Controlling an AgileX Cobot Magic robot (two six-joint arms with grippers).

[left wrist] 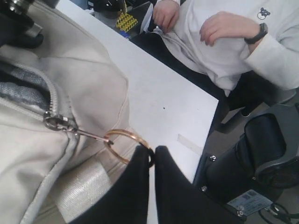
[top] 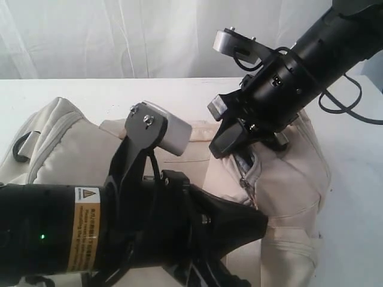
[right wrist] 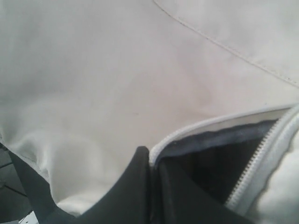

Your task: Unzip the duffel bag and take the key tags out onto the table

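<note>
- Two grippers were busy here, and both had their fingers pressed together on something.
- On the left wrist camera, the left gripper [left wrist: 152, 156] had its black fingertips pinched onto a gold ring [left wrist: 125, 131], grabbing it at the side nearest the camera.
- That gold ring hung off a thin metal link coming from the zipper slider [left wrist: 56, 122], and the link ran out pretty much straight toward the fingers.
- Meanwhile the duffel bag [top: 293, 179] lay slumped on the white table [top: 179, 95], cream fabric all over the middle of the exterior view. A big chunk of it was blocked by the left arm [top: 72, 233] sitting right in the foreground.
- Up top, the right gripper [right wrist: 150, 161] was clamped on the bag's pale piped edge, right at the mouth of the opening. From outside you could see it coming down from the upper right onto the top of the bag [top: 224, 140].
- So the zip was at least partly undone. Dark grey lining [right wrist: 210, 158] showed in the gap, with a row of zipper teeth [right wrist: 254, 161] running beside it.
- Honestly couldn't tell what was inside, since it was just dark in there.
- Background stuff: a person [left wrist: 224, 46] in a white sweatshirt sat beyond the table edge in the left wrist shot, hands down near the lap, with a dark watch [left wrist: 258, 33] on one wrist.
</note>
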